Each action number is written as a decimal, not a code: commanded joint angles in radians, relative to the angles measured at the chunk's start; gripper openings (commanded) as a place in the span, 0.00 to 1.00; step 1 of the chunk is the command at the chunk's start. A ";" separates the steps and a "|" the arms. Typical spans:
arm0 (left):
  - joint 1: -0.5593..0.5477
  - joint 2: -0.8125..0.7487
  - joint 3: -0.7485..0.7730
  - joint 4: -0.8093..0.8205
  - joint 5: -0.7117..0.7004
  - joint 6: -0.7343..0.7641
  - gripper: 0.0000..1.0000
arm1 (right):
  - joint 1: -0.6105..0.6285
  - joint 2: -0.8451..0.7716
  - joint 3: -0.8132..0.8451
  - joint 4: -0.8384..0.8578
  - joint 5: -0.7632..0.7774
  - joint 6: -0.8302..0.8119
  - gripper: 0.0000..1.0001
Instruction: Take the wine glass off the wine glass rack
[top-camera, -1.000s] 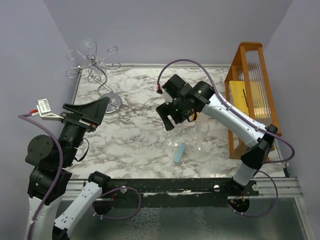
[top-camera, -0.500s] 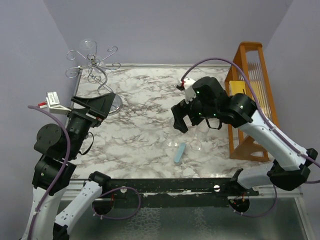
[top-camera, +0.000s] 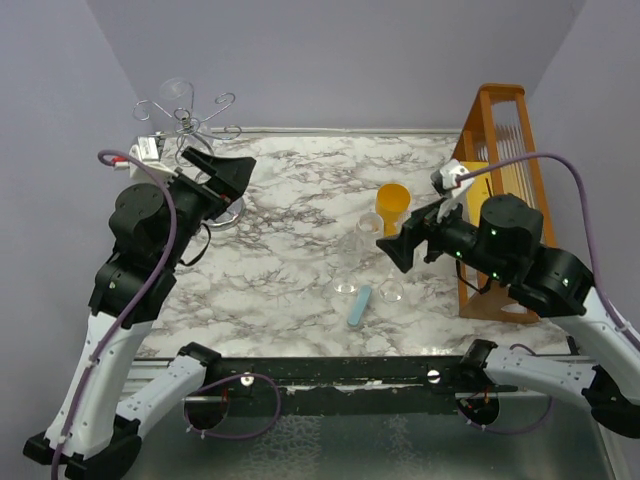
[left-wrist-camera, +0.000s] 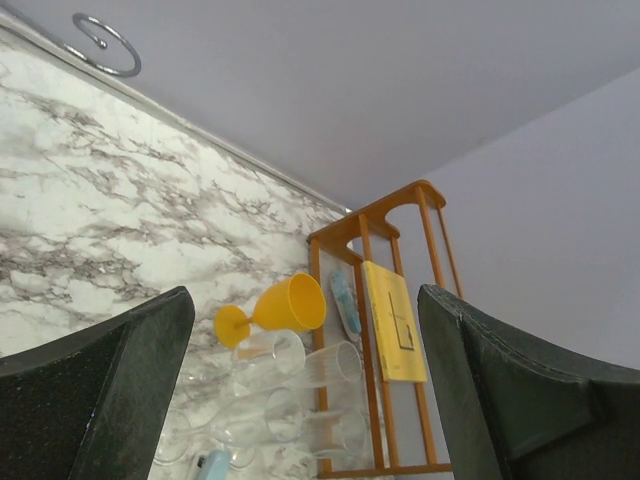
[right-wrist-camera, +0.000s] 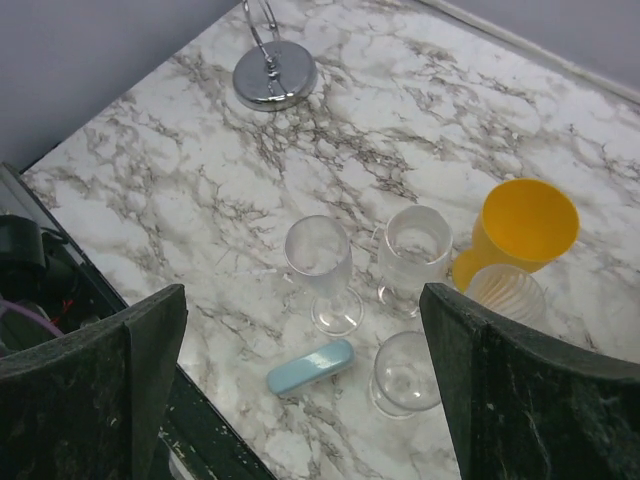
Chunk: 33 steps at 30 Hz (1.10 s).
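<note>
Wine glass (top-camera: 178, 91): hanging on the wine glass rack (top-camera: 186, 133), at the back left corner.
Left gripper (top-camera: 222, 168): fingers apart, empty, beside the rack.
Right gripper (top-camera: 398, 240): fingers apart, empty, near the yellow goblet (top-camera: 392, 200).

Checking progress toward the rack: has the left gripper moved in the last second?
Yes. The left gripper has moved toward the back wall, closer to the wine glass rack.

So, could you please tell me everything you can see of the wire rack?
The rack is a silvery wire tree: curled arms on top, a twisted stem, a round shiny base. It stands upright at the far left corner of the marble table. A clear glass seems to hang from one arm.
</note>
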<state>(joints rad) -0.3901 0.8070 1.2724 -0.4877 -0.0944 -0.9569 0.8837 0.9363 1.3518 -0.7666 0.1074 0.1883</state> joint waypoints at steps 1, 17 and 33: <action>0.003 0.093 0.115 -0.010 -0.077 0.103 0.97 | 0.006 -0.129 -0.111 0.164 -0.023 -0.089 0.99; 0.226 0.532 0.549 -0.023 0.087 0.260 0.99 | 0.006 -0.250 -0.262 0.206 -0.075 -0.082 0.99; 0.599 0.633 0.584 0.038 0.291 0.125 0.87 | 0.006 -0.313 -0.292 0.189 -0.031 -0.112 0.99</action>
<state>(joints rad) 0.1848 1.4250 1.8252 -0.4797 0.1638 -0.7898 0.8837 0.6342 1.0809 -0.5980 0.0612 0.0952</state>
